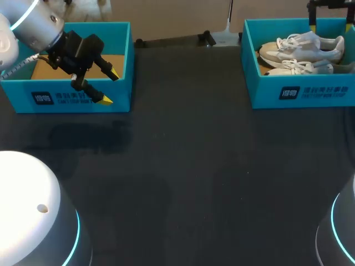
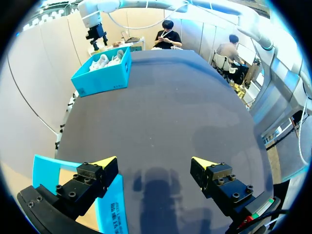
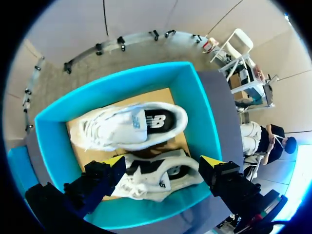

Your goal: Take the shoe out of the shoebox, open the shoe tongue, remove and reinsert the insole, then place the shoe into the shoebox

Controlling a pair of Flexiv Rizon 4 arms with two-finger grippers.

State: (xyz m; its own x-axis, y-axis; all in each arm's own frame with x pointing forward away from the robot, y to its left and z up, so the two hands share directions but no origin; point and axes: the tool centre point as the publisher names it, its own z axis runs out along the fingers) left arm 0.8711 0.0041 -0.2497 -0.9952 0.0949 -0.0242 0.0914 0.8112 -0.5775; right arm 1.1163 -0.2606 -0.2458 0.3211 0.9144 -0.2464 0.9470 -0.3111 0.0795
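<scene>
Two white shoes [image 1: 299,52] lie side by side in the blue shoebox [image 1: 302,94] at the table's far right. From the right wrist, one shoe [image 3: 131,126] lies ahead of the fingers and the other shoe [image 3: 156,183] lies between and under them. My right gripper [image 3: 163,161] hangs open over this shoebox [image 3: 200,112], touching neither shoe. My left gripper [image 1: 109,86] is open over the front wall of an empty blue box [image 1: 72,97] at the far left. In its own view the left gripper [image 2: 155,162] holds nothing, and the shoebox [image 2: 102,73] with the shoes is far across the table.
The dark table [image 1: 188,166] spreads between the two boxes. The empty box's wall [image 2: 109,209] lies just under my left gripper's fingers. Small black clamps [image 1: 206,37] sit at the table's far edge.
</scene>
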